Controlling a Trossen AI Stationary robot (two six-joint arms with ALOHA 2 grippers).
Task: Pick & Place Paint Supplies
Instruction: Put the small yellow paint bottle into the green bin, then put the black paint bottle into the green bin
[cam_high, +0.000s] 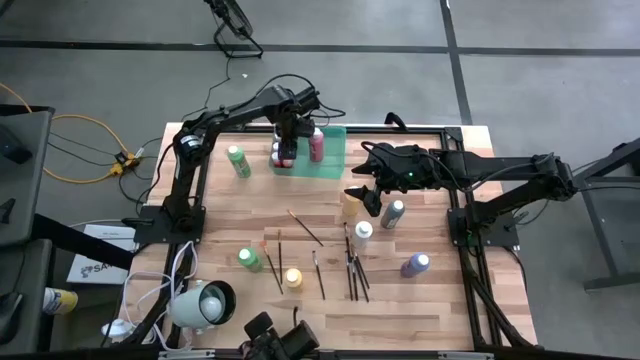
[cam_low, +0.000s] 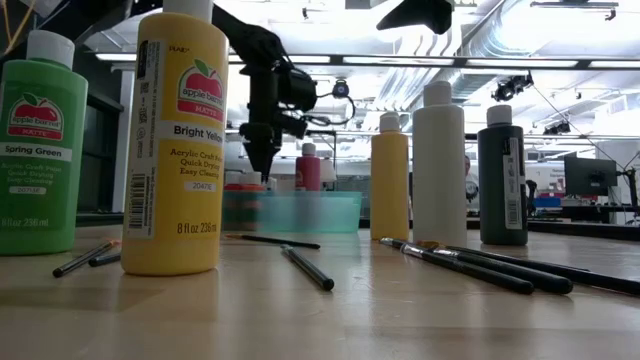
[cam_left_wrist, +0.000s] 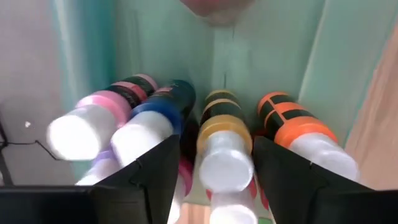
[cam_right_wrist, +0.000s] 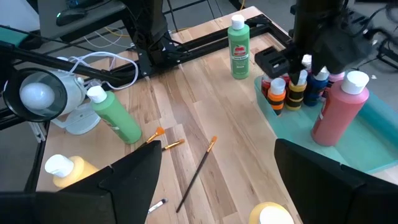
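1. Near the table's front edge: several paintbrushes (cam_high: 352, 272), long axes mostly near-to-far.
2. Mid-table, right: right gripper (cam_high: 366, 197) spread wide, holding nothing, above upright bottles.
3. Far side: left gripper (cam_left_wrist: 211, 171) parted around yellow-banded bottle (cam_left_wrist: 221, 146), upright in green tray (cam_high: 334, 160).

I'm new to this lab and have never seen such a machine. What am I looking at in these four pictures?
Two dark robot arms work at a wooden table. One picture looks down from above, one sits level with the tabletop, and two come from cameras on the wrists. The left pincer hangs over small paint bottles standing in a green tray, its fingers either side of a yellow-banded one. The right pincer hovers open, holding nothing, near a grey bottle. More bottles and paintbrushes lie scattered about.
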